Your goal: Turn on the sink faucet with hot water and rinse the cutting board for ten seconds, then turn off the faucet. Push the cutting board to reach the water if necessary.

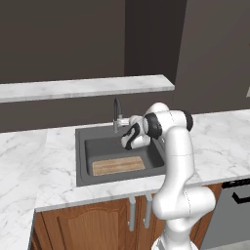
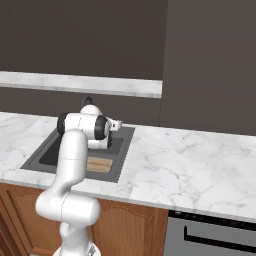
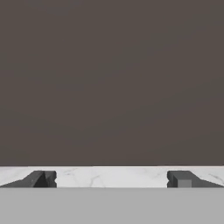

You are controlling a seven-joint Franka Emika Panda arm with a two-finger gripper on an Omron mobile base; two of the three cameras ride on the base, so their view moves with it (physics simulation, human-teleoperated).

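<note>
Left base view: I see the white arm bent over the sink (image 1: 83,161), a dark basin set into the white marble desk (image 1: 29,161). The cutting board (image 1: 118,166) lies flat on the sink floor, against its front wall. The sink faucet (image 1: 116,114) stands at the sink's back rim, its arched spout over the basin. The gripper (image 1: 122,120) sits just beside the faucet, on its right, above the sink's back edge; whether it touches the faucet I cannot tell. A marble shelf (image 1: 83,88) runs along the dark wall behind the sink.

Right base view: the arm's elbow covers much of the sink (image 2: 35,160). A corner of the cutting board (image 2: 99,164) shows at the sink's front right. The faucet's (image 2: 87,100) arch peeks out just above the arm.

Hand view: the gripper (image 3: 112,179) is released, its fingertips (image 3: 43,178) spread wide with nothing between them, facing a strip of marble and the dark wall.
</note>
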